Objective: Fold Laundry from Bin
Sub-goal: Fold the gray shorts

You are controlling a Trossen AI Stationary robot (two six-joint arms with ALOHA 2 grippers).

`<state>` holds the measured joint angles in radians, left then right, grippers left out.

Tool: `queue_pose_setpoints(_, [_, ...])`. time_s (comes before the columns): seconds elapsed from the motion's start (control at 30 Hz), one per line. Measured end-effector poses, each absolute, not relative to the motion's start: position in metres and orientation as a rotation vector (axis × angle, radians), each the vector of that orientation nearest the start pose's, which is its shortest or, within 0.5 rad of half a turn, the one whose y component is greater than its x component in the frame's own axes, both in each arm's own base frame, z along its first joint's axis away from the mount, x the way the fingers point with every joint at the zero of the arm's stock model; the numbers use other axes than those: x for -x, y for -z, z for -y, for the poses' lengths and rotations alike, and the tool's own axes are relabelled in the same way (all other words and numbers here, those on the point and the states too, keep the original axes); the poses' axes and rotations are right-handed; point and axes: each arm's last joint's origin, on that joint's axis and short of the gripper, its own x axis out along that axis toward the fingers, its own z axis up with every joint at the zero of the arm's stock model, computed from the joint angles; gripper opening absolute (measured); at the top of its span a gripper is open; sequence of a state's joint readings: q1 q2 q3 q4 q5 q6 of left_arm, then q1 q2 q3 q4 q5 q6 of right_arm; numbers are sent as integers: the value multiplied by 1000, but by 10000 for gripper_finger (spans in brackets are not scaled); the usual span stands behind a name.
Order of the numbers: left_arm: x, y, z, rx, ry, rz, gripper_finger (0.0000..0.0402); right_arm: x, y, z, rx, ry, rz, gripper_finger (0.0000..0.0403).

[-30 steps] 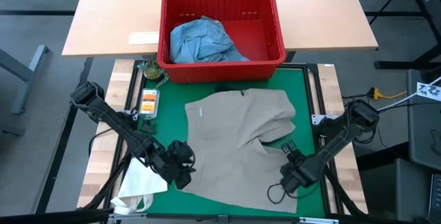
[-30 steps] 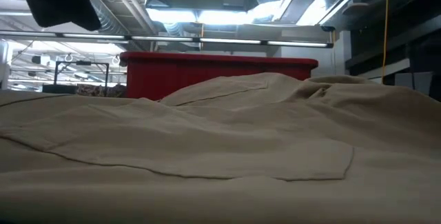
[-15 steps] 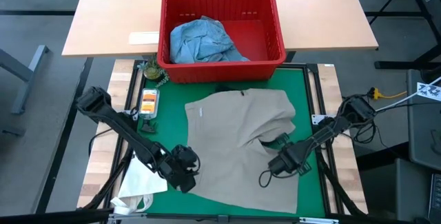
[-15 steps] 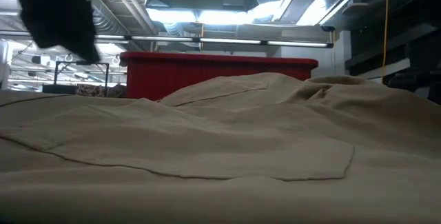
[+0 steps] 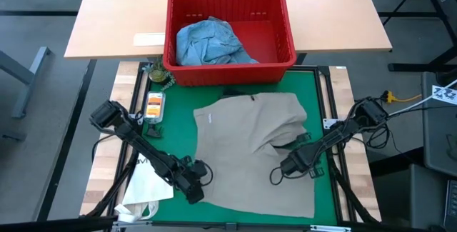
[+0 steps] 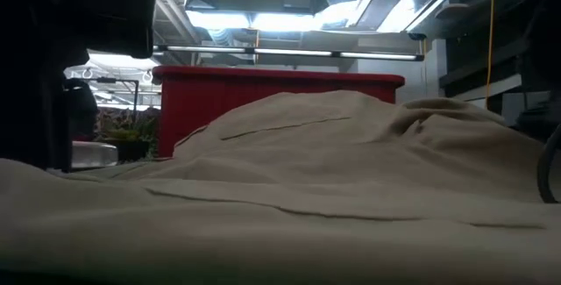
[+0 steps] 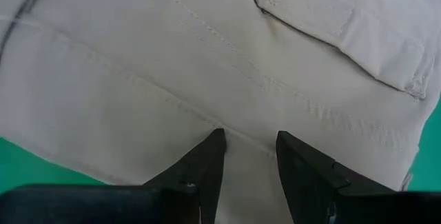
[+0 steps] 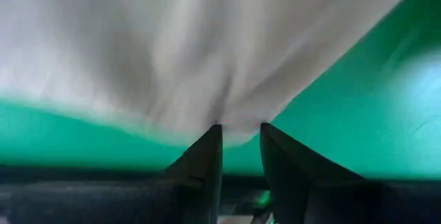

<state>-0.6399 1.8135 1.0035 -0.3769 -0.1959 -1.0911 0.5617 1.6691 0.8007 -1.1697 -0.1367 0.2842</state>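
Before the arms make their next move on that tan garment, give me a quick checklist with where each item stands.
1. Khaki garment spread on the green mat: ok, though the side toward the right arm is rumpled.
2. Left gripper on the cloth: not ok, its fingers are open above flat cloth near the garment's near-left edge.
3. Right gripper on the cloth: ok, fabric is bunched between its fingers at the right edge.
4. Both grips secure enough to lift: not ok, the left gripper is open.
5. Red bin clear of the garment: ok, it sits beyond the mat with the blue denim inside.
6. White bag clear of the left arm: not ok, the arm lies over it.
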Motion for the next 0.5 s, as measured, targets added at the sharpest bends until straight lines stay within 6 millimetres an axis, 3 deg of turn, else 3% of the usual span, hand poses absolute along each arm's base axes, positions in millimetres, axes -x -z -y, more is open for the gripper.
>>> queue_pose_setpoints(0.3, [-270,-132,196,495,-222,-1147,128,-159,-141,-107,261,-82,-2235,98])
queue_pose_setpoints(0.5, [-275,-138,200,502,-167,-1144,128,-158,-147,-106,299,-96,-2275,98])
